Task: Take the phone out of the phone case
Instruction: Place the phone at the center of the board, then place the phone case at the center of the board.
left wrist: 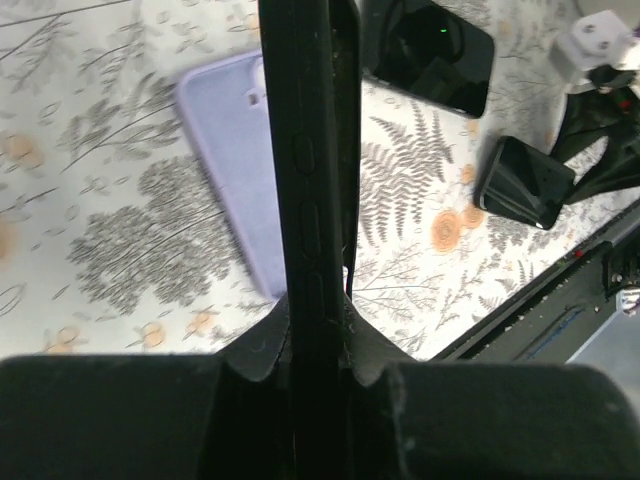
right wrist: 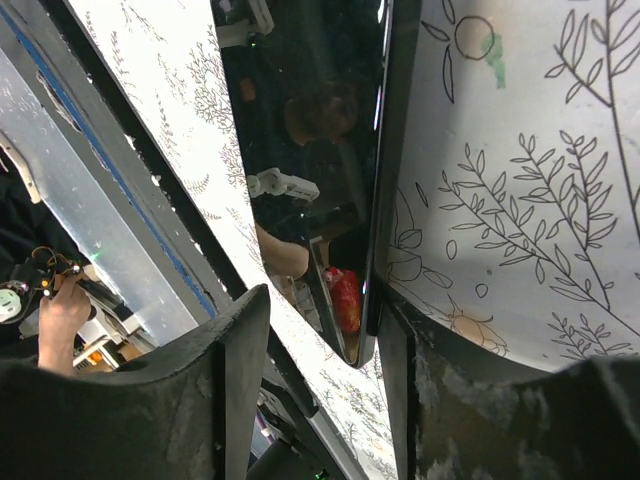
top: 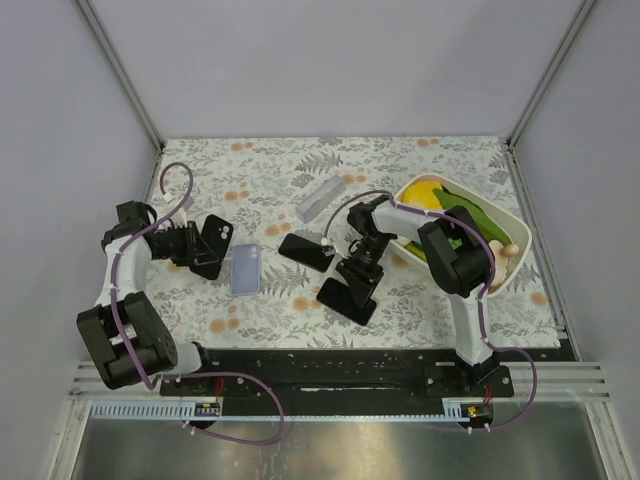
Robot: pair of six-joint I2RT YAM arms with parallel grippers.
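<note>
- Cased phone clamped edge-on in left pincer, long axis running 12-to-6 in its wrist view
- right pincer sits well off at 3 o'clock, jaws parted around a bare black phone on the surface

Bare cloth along far edge, basket blocking right side
</note>
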